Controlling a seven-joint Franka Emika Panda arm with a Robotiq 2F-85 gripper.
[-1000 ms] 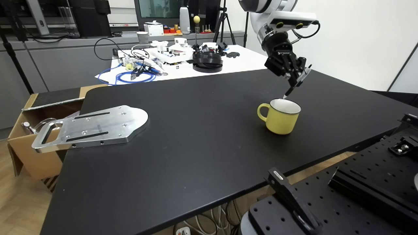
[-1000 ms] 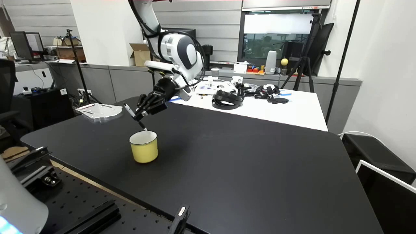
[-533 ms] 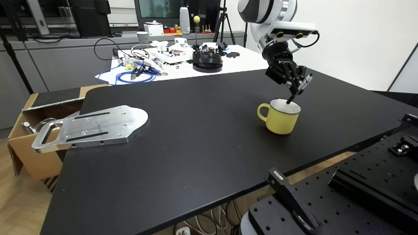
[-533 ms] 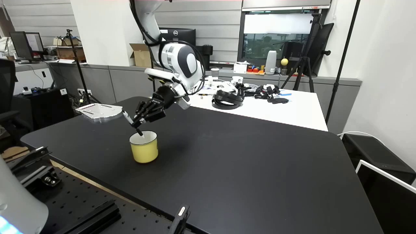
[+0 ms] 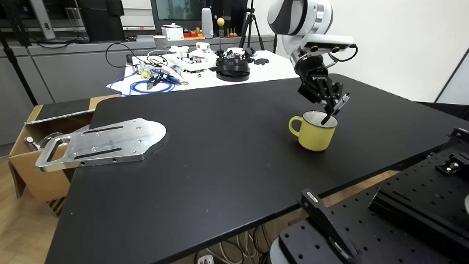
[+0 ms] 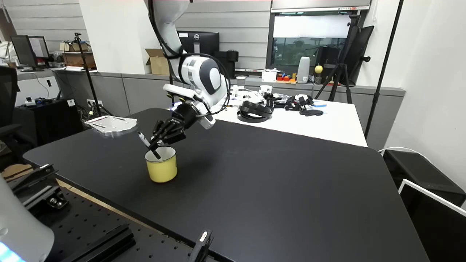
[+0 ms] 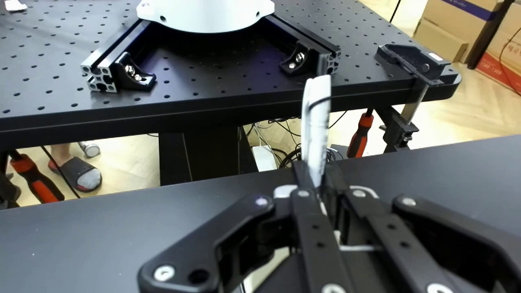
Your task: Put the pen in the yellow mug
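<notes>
The gripper (image 7: 317,180) is clamped on the pen (image 7: 316,126), which slants through its grip, pale upper part sticking out, dark end down. In both exterior views that dark end shows within the mouth of the yellow mug (image 5: 316,137) just below; contact cannot be told. Letting go likely suits once it sits deeper. The mug stands upright, whitish inside, dark-rimmed, on the black table (image 5: 220,157).

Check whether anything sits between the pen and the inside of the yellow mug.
Nothing visible does. The gripper holds the pen tilted, and in both exterior views its dark lower end shows within the open mouth of the yellow mug. Whether pen and mug touch, I can't tell.
</notes>
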